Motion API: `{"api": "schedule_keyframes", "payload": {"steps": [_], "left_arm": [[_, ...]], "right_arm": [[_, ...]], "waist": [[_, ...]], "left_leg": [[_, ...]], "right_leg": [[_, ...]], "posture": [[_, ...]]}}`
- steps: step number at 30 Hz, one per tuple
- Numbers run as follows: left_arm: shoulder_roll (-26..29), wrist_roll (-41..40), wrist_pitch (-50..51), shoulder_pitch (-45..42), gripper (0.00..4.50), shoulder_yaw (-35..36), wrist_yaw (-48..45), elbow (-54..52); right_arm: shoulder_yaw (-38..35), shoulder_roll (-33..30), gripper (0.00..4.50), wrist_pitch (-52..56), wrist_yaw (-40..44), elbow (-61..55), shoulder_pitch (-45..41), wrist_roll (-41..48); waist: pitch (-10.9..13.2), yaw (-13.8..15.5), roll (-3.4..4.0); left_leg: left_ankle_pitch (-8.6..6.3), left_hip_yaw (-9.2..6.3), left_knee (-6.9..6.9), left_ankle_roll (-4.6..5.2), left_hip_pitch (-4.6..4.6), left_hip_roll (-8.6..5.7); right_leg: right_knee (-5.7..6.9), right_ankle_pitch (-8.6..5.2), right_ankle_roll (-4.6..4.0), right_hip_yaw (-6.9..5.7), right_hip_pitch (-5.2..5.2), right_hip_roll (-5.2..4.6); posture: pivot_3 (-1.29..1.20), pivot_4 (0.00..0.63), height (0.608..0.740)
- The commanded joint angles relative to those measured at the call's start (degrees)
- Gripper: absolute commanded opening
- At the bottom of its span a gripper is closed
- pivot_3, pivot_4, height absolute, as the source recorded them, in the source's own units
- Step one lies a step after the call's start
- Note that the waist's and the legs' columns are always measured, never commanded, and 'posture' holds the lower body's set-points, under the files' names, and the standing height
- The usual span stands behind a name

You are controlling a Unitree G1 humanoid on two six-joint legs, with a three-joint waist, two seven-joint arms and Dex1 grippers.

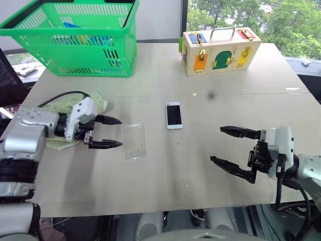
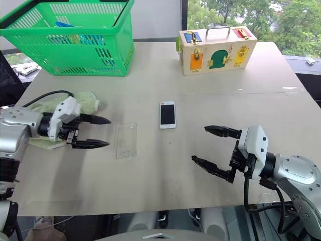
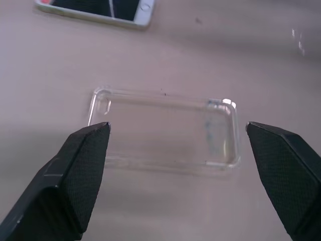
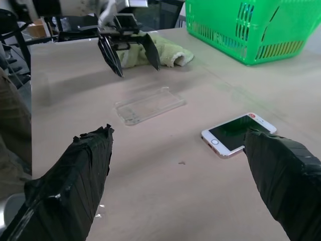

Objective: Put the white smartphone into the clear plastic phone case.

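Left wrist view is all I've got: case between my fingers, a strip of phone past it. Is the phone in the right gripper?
Observer: No. The phone lies flat on the table, screen up, untouched; the right gripper is open, off to its right and nearer the robot.
Operator: Anything near the case?
Observer: A yellow-green cloth lies behind the left gripper, apart from the case.
Operator: Case and phone touching?
Observer: No, bare table shows between them; the phone lies right of the case and a little farther back.
Operator: What's at the back?
Observer: A green basket back left, a wooden latch box back right.
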Motion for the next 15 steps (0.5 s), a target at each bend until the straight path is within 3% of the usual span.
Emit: {"api": "schedule_keyframes", "payload": {"steps": [1,10,15], "left_arm": [[-0.03,0.48,-9.31,-5.19,4.47,-7.15,-0.9,5.38],[-1.63,1.98,-27.88,-16.33,4.47,-28.13,-0.9,19.07],[-2.92,2.07,-33.48,-17.77,4.47,-33.64,-0.9,22.02]], "right_arm": [[-2.55,-0.7,4.5,-0.62,-0.27,-3.45,1.85,0.36],[-4.81,-0.78,4.5,-0.58,-1.75,-6.1,5.75,0.55],[-5.11,-0.96,4.5,-0.64,-1.68,-5.91,5.77,0.51]], "waist": [[0.0,0.11,0.0],[0.0,0.57,-0.02],[-0.02,0.68,-0.02]], "left_leg": [[0.0,0.01,0.0,0.0,-0.01,0.0],[0.0,0.03,0.07,0.02,-0.01,-0.01],[0.0,0.02,0.12,0.02,-0.02,-0.01]], "right_leg": [[0.0,0.0,0.0,0.02,-0.01,0.01],[0.0,0.0,0.02,0.1,0.01,0.14],[0.01,0.0,0.02,0.12,0.03,0.13]], "posture": [[0.0,0.15,0.74],[0.0,0.15,0.74],[0.0,0.15,0.74]]}}
